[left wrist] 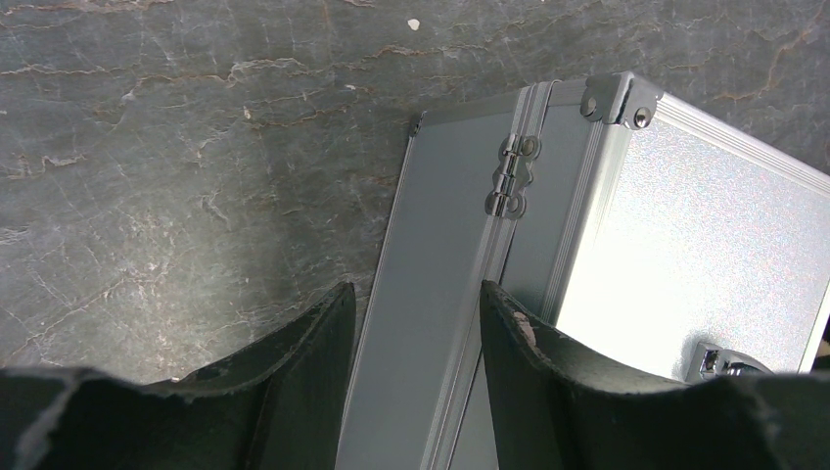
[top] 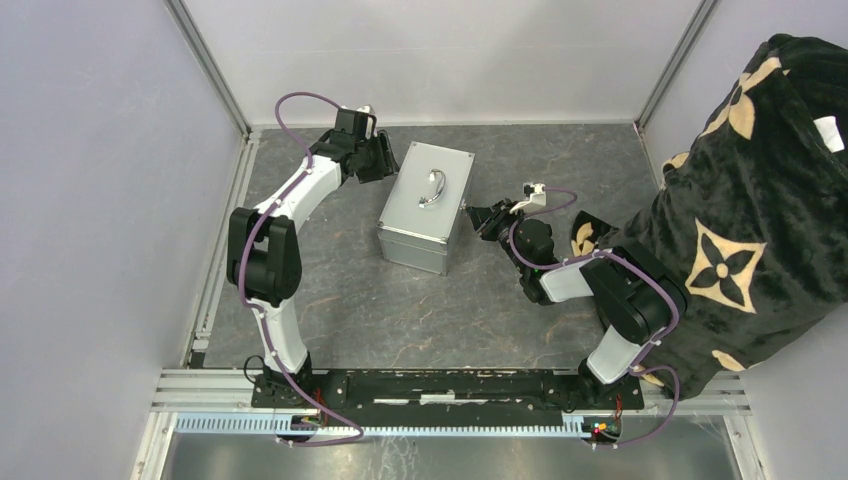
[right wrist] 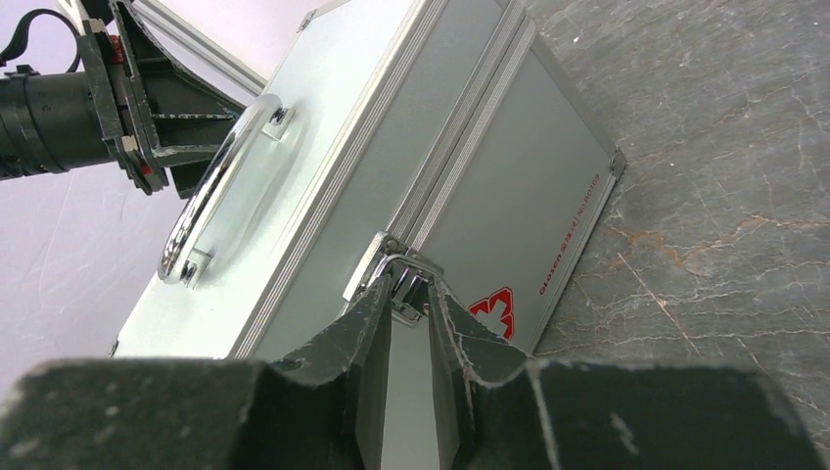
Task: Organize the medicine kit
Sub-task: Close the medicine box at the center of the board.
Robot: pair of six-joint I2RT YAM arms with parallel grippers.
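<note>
Jaws: left gripper [left wrist: 416, 294] parted behind medicine kit [top: 452, 165] | right gripper [right wrist: 411, 286] pinches latch [right wrist: 395, 257] | cloth [top: 750, 200] nearby

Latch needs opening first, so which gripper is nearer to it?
Right. The right gripper grips the latch on the case front; the left gripper is open at the hinged back.

Dark marbled tabletop [top: 400, 310]; black patterned cloth [top: 760, 200] at right.

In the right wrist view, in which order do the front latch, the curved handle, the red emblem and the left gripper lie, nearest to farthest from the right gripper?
1. The front latch, right at the right gripper.
2. The red emblem, on the medicine kit front.
3. The curved handle, on the lid.
4. The left gripper, beyond the far side.
</note>
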